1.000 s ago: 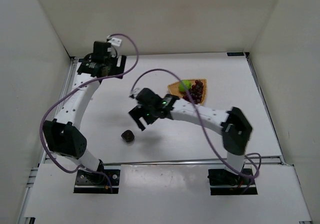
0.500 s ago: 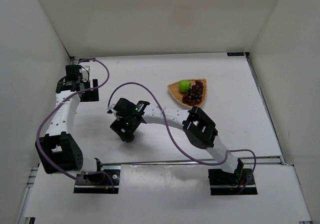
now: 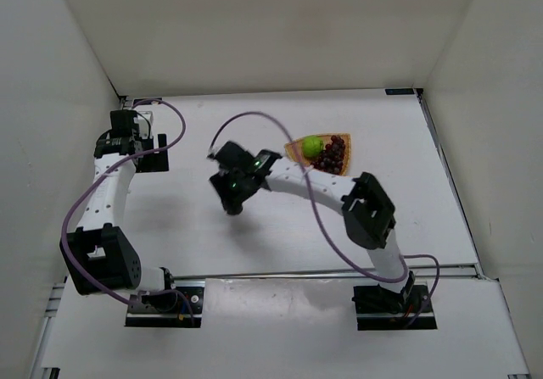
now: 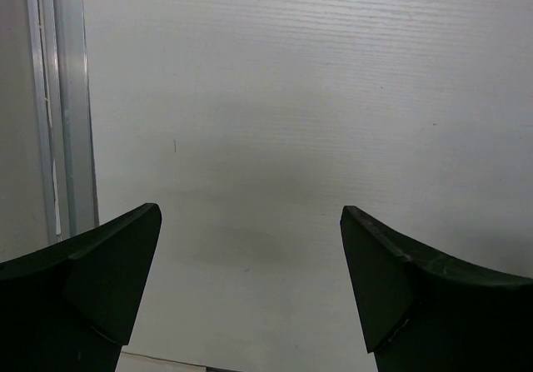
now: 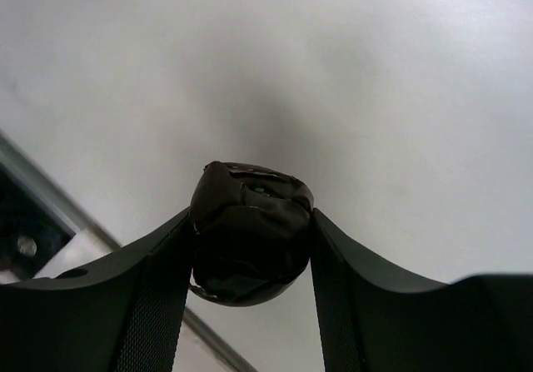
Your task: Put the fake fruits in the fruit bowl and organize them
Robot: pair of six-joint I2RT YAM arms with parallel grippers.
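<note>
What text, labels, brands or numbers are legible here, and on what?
No readable text in any view.
Small dark strip at the far edge of the white table: possibly a label, too small to read.
Dark brown roundish fake fruit, orange-tan woven wicker bowl: no markings visible.

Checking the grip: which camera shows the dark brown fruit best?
Right wrist: the dark brown fruit sits centred, pinched in the right gripper. Top external shows only a dark speck under that gripper; left wrist shows nothing of it.
</note>
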